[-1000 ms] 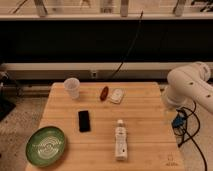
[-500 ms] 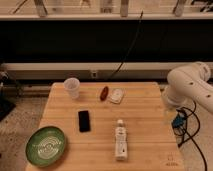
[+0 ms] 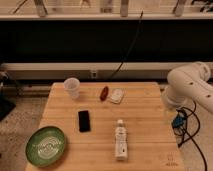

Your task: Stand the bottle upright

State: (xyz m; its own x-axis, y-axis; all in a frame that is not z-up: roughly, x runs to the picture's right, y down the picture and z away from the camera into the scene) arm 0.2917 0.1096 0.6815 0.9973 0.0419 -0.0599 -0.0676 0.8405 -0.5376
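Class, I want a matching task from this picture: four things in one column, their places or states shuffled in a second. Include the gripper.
Things:
1. bottle
2. cup
3. green plate
4. gripper

Places or states:
A. front left corner of the table
B. beside the table's right edge, under the white arm
C. lying on its side, right of the black phone
D. standing upright, back left

Pairs: 1-C, 2-D, 3-A, 4-B.

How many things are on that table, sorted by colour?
White: 3 (cup, bottle, small rounded-square object)
Black: 1 (phone)
Red: 1 (small object)
Green: 1 (plate)
Total: 6
The gripper is in sight at the end of the white arm, beside the table.
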